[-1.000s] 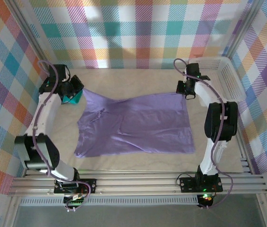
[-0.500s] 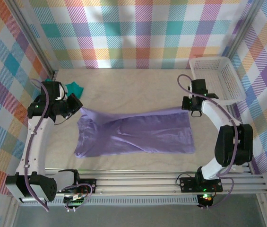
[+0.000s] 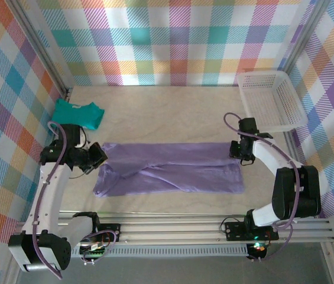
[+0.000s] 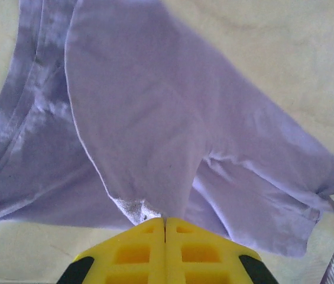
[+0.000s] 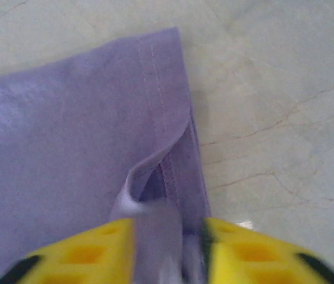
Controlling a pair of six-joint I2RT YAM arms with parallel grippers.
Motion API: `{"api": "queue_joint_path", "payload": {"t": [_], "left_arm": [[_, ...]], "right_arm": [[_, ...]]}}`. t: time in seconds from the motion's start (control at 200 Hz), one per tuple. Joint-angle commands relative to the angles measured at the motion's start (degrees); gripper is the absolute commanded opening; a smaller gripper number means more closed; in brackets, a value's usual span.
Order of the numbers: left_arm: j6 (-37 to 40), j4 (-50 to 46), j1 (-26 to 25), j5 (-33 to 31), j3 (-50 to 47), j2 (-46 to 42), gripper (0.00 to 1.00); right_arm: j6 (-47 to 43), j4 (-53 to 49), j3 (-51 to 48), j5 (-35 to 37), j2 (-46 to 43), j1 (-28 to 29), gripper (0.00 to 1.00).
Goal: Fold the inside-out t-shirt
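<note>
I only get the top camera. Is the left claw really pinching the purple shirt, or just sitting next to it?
Observer: Pinching. In the left wrist view the left gripper has its jaws shut tight on a bunched edge of the purple t-shirt.
Operator: What about the right one?
Observer: In the right wrist view the right gripper has its jaws apart, with a loose fold of cloth between them.
Operator: Which part is that?
Observer: Right beside the stitched hem.

T-shirt [image 3: 169, 168] spread on worktop [image 3: 172, 112]; folded garment [image 3: 79, 112] behind its left end; basket [image 3: 271, 100] behind its right end, apart.
</note>
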Motion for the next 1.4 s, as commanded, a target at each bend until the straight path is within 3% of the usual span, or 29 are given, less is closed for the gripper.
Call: {"api": "queue_joint_path", "payload": {"t": [0.0,0.095,0.17,0.325,0.48,0.635,0.75,0.975,1.229,1.394], "left_arm": [[-0.03,0.97,0.46,2.90,-1.77,0.05,0.00],[-0.34,0.93,0.47,3.47,-0.27,0.24,0.00],[-0.03,0.51,0.47,3.39,0.74,0.64,0.00],[-0.48,1.78,0.47,3.89,-0.03,1.10,0.00],[-0.55,2.68,0.47,4.44,-0.44,1.34,0.00],[-0.07,3.14,0.49,5.09,-0.96,1.44,0.00],[0.01,3.40,0.46,5.48,-1.36,1.72,0.00],[-0.21,3.44,0.51,4.82,-1.14,1.69,0.00],[0.34,3.32,0.59,3.49,-1.80,1.66,0.00],[0.74,2.71,0.64,2.09,-2.90,0.83,0.00]], "right_arm": [[-3.93,3.96,-2.00,3.63,-7.65,6.93,0.50],[-12.26,15.95,-6.87,-4.12,-16.32,18.01,0.65],[-14.07,23.99,-7.98,-4.72,-16.08,28.90,0.80],[-16.55,44.22,-5.40,0.33,-2.33,49.06,0.91],[-19.62,56.26,4.32,6.80,14.94,59.58,1.00],[-19.95,62.49,12.18,12.31,27.13,62.93,1.00],[-22.62,62.55,17.69,20.48,33.34,64.50,1.00],[-21.41,59.58,20.88,36.40,36.63,65.44,0.98],[-17.93,49.65,15.74,39.21,28.04,66.76,0.62],[-17.42,44.15,13.75,34.89,24.70,66.82,0.44]]}}
